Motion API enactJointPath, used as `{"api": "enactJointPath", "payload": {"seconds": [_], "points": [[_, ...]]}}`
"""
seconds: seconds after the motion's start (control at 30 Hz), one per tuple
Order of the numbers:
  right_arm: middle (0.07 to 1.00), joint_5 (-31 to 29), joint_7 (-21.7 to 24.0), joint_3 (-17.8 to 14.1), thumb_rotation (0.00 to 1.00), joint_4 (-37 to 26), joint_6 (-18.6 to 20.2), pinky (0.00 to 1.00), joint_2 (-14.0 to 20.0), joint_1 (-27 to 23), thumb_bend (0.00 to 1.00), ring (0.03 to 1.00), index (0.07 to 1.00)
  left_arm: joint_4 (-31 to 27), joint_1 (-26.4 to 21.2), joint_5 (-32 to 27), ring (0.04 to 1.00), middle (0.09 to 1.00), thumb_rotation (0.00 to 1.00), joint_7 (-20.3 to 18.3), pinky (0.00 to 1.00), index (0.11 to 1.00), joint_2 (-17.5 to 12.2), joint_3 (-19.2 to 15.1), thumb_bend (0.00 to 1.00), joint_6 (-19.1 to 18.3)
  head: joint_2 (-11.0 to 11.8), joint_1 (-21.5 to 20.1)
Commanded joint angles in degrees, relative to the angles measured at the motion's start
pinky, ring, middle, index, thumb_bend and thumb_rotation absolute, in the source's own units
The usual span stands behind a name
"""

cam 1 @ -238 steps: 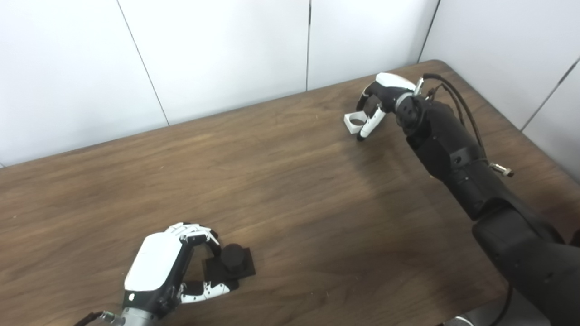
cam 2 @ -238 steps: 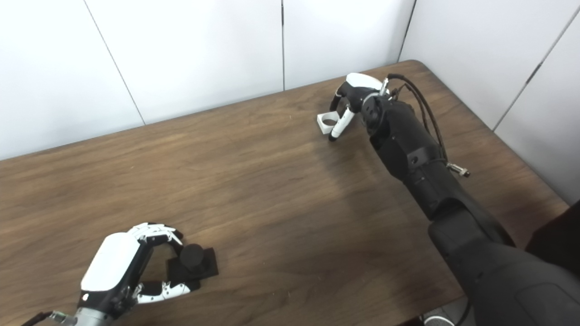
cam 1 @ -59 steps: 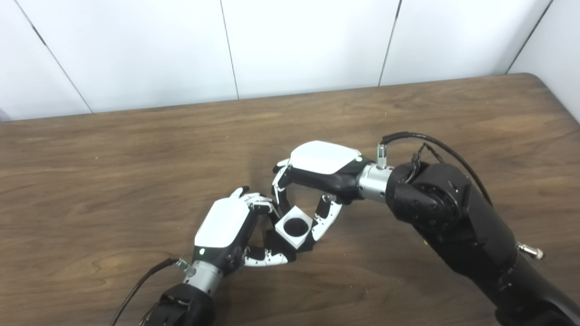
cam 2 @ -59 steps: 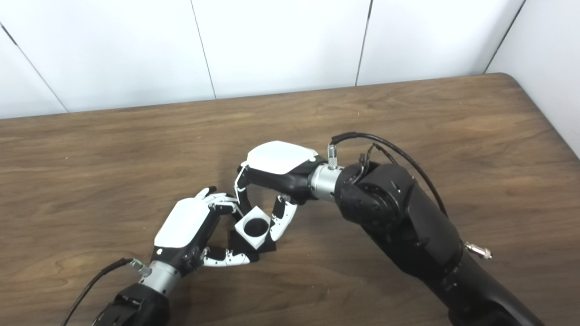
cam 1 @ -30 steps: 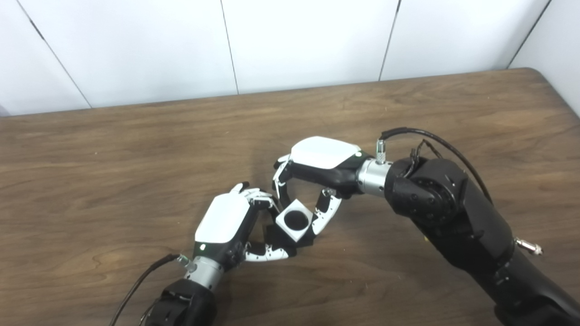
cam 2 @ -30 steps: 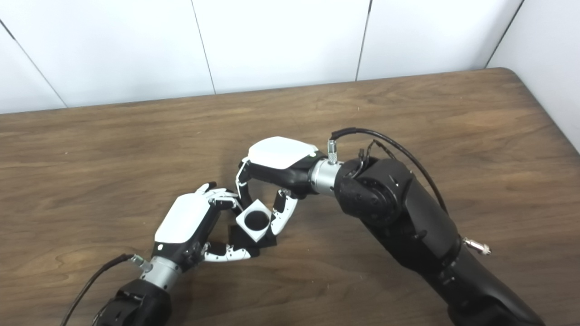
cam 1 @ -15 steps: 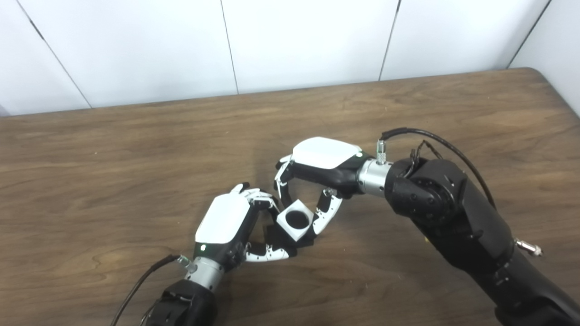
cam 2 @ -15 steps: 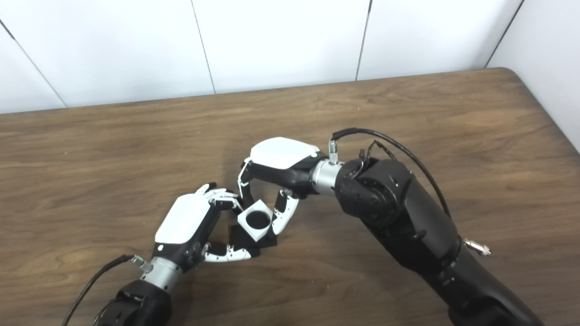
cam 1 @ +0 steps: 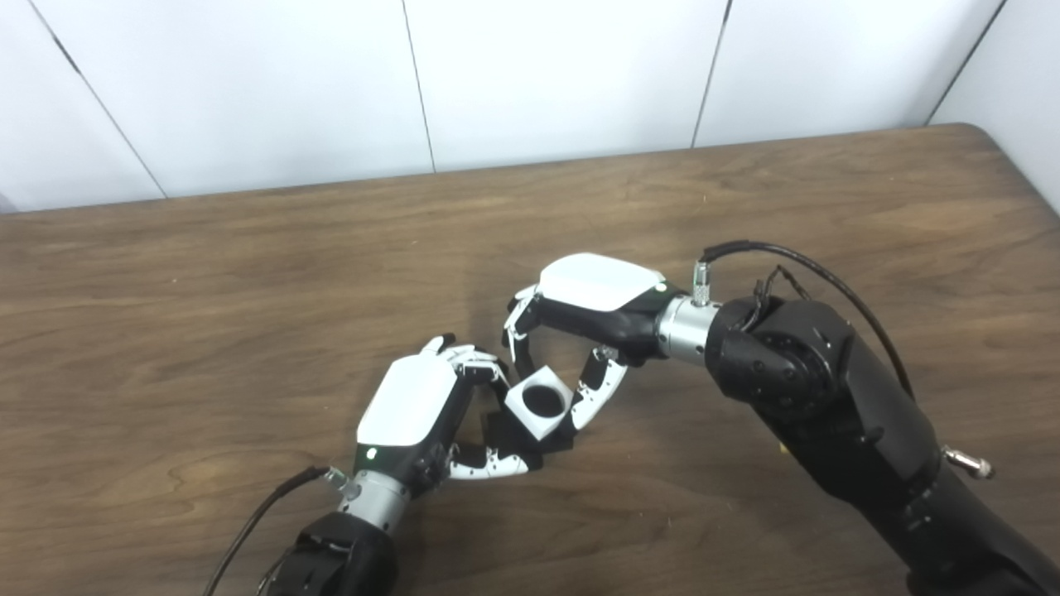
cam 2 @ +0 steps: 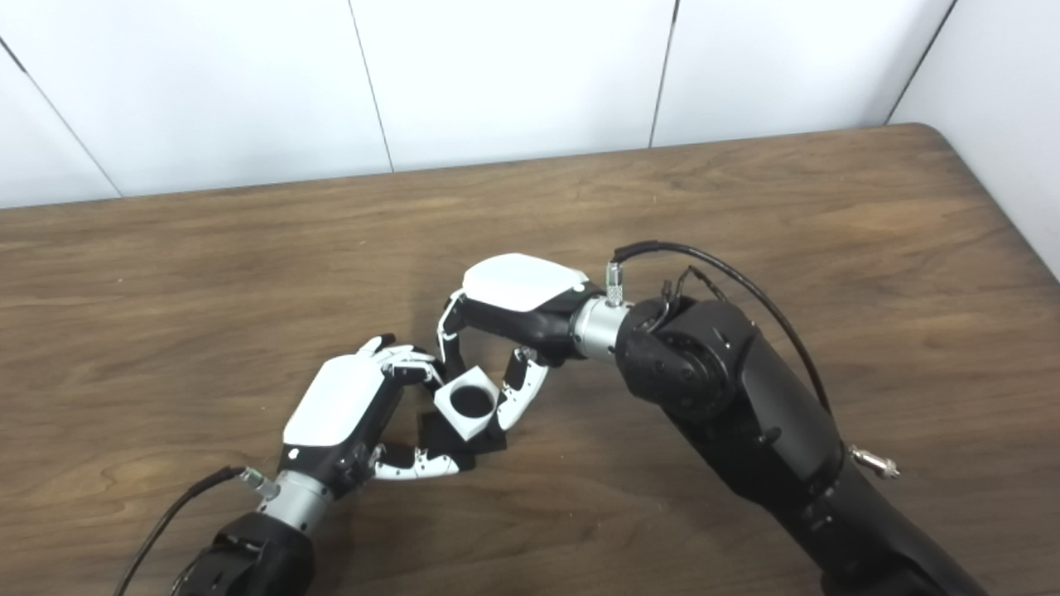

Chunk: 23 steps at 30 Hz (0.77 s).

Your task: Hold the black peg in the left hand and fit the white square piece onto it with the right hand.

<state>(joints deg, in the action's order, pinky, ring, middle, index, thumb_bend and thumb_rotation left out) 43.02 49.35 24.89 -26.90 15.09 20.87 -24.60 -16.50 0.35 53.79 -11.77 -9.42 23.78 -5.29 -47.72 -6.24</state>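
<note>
The right hand is pinching the white square piece between its fingers and thumb, closed on two opposite side walls, and is holding it tilted over the black peg, whose square base is peeking out dark beneath it. The left hand is gripping that base, its fingers curling around the far edge and its thumb lying along the near edge, low over the counter. The peg's post is hidden under the white piece, so how far it is seated cannot be told; the round hole is showing dark from above. Both parts are looking like small, rigid, light plastic blocks with smooth faces, so they are probably slipping easily under a glancing pinch; flat side walls seem the best places to hold, leaving the hole and the underside free. The tilt is likely making the fit bind until the piece is levelled. The counter is a brown wood-grain top, flat and otherwise bare around the hands, and plain white panelled walls are closing it in behind and at the right corner.
</note>
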Motion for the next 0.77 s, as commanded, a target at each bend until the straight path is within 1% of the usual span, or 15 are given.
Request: {"api": "enactJointPath", "payload": {"seconds": [0.0,0.03,0.07,0.1,0.17,0.3,0.47,0.73], "points": [[0.776,-0.10,-1.66,-0.88,0.15,-0.55,-1.25,0.79,0.09,-1.88,0.52,0.895,0.493,-0.14,0.38,-0.22,0.818,0.736,0.05,-1.36,0.95,0.482,-0.25,0.65,0.52,0.02,-0.15,-0.08],[0.787,0.03,-1.48,-0.87,0.21,-0.70,-1.05,0.79,0.06,-1.96,0.76,0.898,0.567,-0.11,0.36,-0.20,0.816,0.736,0.05,-1.34,0.95,0.482,-0.25,0.66,0.52,0.04,-0.18,-0.08],[0.796,0.07,-1.23,-0.87,0.23,-0.85,-0.82,0.79,0.05,-2.06,0.85,0.900,0.597,-0.10,0.36,-0.17,0.817,0.736,0.05,-1.40,0.94,0.482,-0.23,0.68,0.52,-0.02,-0.21,-0.07],[0.808,-0.01,-1.02,-0.89,0.25,-0.96,-0.66,0.79,0.08,-2.17,0.91,0.903,0.618,-0.07,0.37,-0.18,0.818,0.737,0.05,-1.38,0.95,0.482,-0.21,0.69,0.52,-0.03,-0.21,-0.07],[0.851,-0.21,-0.87,-0.98,0.29,-1.06,-0.65,0.81,0.20,-2.31,0.98,0.913,0.661,-0.08,0.41,-0.20,0.819,0.737,0.05,-1.40,0.95,0.482,-0.15,0.69,0.52,-0.11,-0.24,-0.04],[0.902,-0.44,-0.30,-1.17,0.32,-1.28,-0.39,0.82,0.52,-2.54,1.00,0.934,0.695,-0.02,0.40,-0.21,0.818,0.736,0.05,-1.20,0.95,0.482,-0.23,0.68,0.52,0.09,-0.29,-0.10],[0.909,-0.55,0.61,-1.26,0.34,-1.52,0.12,0.83,0.70,-2.69,1.00,0.948,0.703,-0.02,0.31,-0.10,0.820,0.737,0.05,-1.27,0.95,0.482,-0.39,0.71,0.52,0.15,-0.38,-0.10],[0.902,-0.09,0.55,-1.50,0.34,-1.46,-0.32,0.81,1.04,-2.46,1.00,0.942,0.706,-0.04,0.19,-0.07,0.821,0.738,0.05,-1.48,0.95,0.482,-0.42,0.66,0.52,-0.05,-0.38,-0.10]]}}
